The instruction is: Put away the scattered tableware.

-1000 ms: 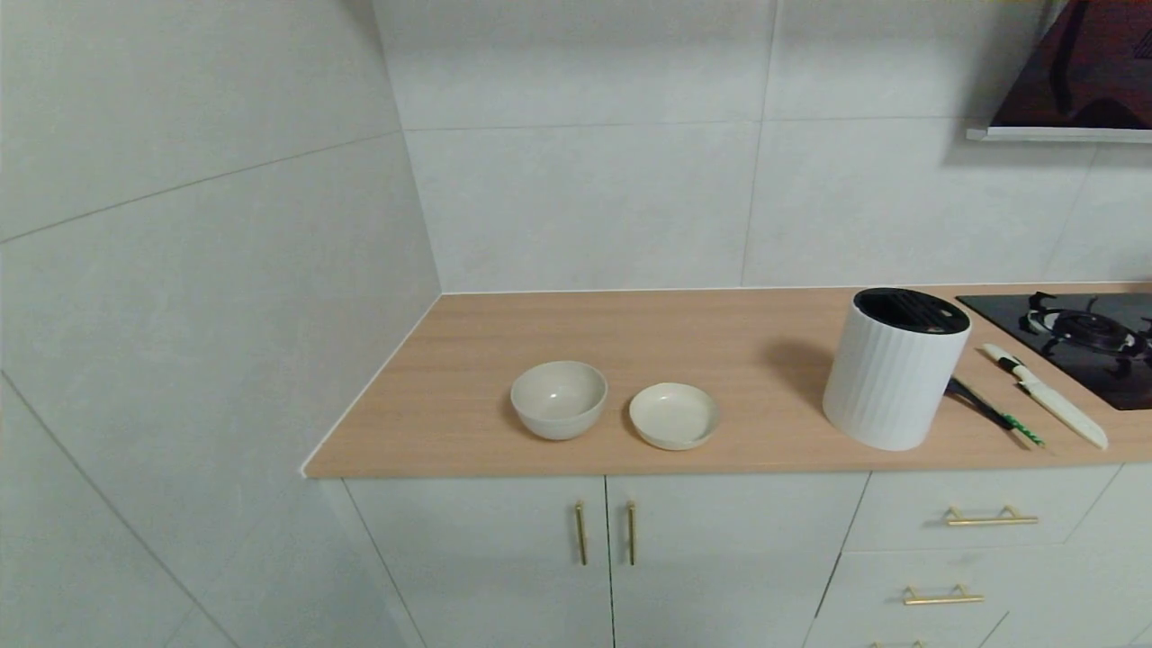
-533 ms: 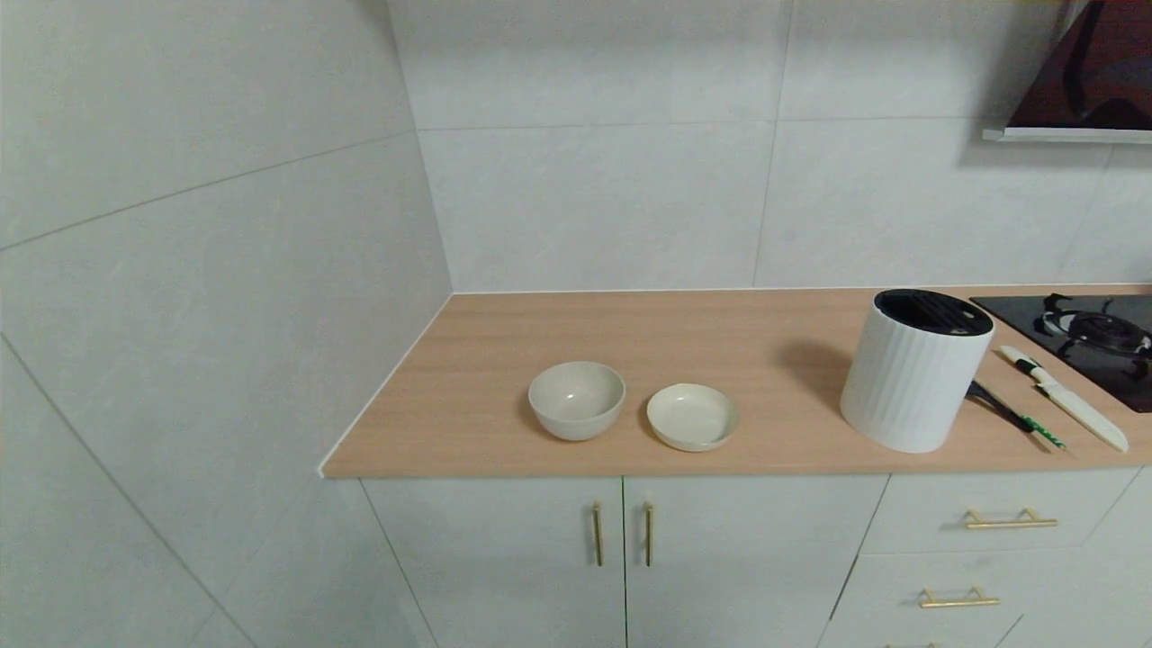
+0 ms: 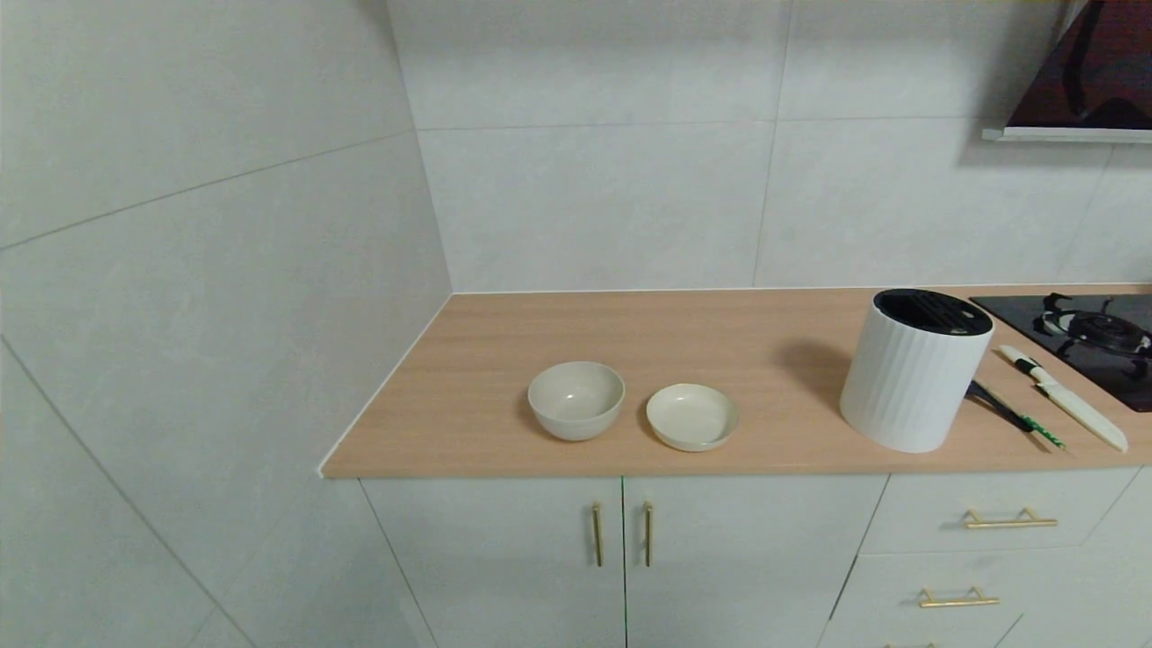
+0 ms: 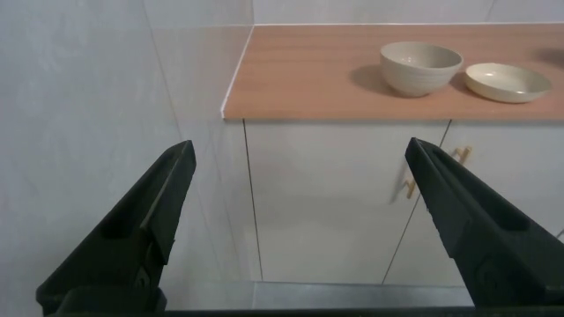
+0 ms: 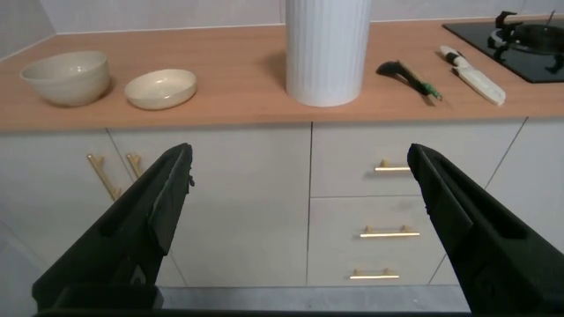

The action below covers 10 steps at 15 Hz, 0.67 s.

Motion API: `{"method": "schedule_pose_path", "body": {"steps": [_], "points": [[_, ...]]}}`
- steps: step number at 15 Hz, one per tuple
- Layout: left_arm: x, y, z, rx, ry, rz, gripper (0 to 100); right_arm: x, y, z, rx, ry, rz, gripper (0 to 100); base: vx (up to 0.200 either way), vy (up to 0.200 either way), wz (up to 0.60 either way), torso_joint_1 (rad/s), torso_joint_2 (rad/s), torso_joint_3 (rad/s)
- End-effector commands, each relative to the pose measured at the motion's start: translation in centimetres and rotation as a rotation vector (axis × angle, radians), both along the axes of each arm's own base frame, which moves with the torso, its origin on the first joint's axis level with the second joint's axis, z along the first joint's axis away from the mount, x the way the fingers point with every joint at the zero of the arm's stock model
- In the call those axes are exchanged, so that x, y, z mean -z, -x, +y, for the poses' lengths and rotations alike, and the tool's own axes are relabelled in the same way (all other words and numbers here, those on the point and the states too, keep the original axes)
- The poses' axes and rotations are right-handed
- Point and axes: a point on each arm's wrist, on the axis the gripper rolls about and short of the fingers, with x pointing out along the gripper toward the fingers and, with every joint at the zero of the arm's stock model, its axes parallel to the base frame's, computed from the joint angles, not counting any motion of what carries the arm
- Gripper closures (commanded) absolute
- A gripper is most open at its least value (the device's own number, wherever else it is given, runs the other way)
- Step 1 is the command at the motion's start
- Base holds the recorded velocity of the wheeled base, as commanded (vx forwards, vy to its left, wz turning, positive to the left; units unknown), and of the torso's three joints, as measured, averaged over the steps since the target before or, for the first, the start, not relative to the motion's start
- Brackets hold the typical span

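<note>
so | left gripper (image 4: 298, 154) and right gripper (image 5: 298, 157) both spread wide, empty, low before the cabinets (image 3: 504, 558) | bowl (image 3: 576, 400) at 9 o'clock of dish (image 3: 692, 416), knife (image 3: 1066, 400) at 3 o'clock of holder (image 3: 915, 369) | i'd grip the knife handle, blade down

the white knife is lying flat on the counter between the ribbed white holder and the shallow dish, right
Not quite. The white knife does lie flat on the counter, but between the ribbed white holder and the stove. The shallow dish sits on the holder's other side. The head view shows this.
</note>
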Motion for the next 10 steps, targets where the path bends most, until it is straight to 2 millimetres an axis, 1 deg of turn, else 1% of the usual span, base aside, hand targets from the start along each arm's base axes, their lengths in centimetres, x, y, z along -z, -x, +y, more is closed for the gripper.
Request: {"method": "schedule_pose_path", "body": {"steps": [1,4,10], "points": [[0.0,0.0,0.0,0.0,0.0,0.0,0,0.0,-0.01,0.0,0.001,0.0,0.001,0,0.0,0.0,0.0,0.0,0.0,0.0],[0.0,0.0,0.0,0.0,0.0,0.0,0,0.0,-0.01,0.0,0.001,0.0,0.001,0,0.0,0.0,0.0,-0.155,0.33,0.186],[0.0,0.0,0.0,0.0,0.0,0.0,0,0.0,-0.01,0.0,0.001,0.0,0.001,0,0.0,0.0,0.0,-0.249,0.54,0.291]]}}
